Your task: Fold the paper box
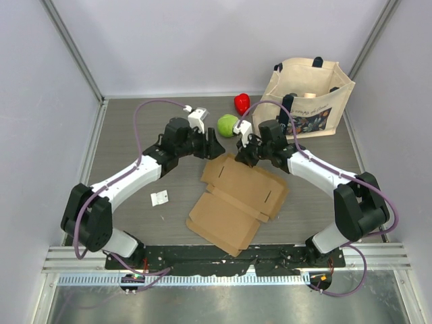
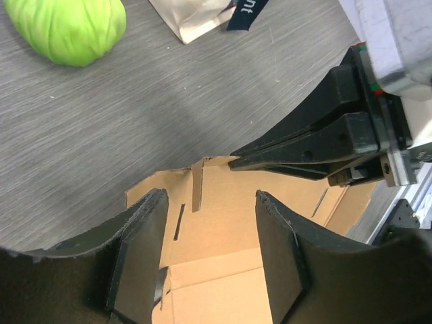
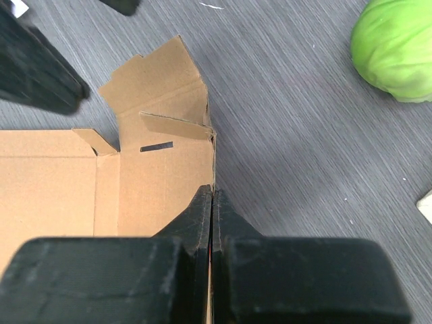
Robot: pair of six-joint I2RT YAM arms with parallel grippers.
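Cardboard is seen from above as the paper box [image 1: 236,202], spread mostly unfolded on the worktop [image 1: 128,142] between the two arms, with its far corner under both wrists. The left pincer [image 1: 216,147] and the right pincer [image 1: 241,156] are held close together at that corner, presumably so that one flap can be raised while its neighbour is steadied. A green round object [image 1: 227,125], a red object [image 1: 241,102] and a tote bag [image 1: 310,101] are set beyond the box. A white scrap [image 1: 160,197] lies apart on the left.

From the left wrist, the left pincer is shown released, its fingers [image 2: 142,250] spread over the box's panel; the tips are held well clear of it. A small tab [image 2: 196,183] is seen standing upright at the box's far edge, with the right pincer just beyond it, so little room is judged to be available between the two tools.

From the right wrist, the right pincer is shown clenched on a raised side flap of the box, whose thin edge runs into the seam between the fingers. The flap is judged to be held up for folding inward. Bare worktop is open to the right of that edge, and the green round object is well apart.
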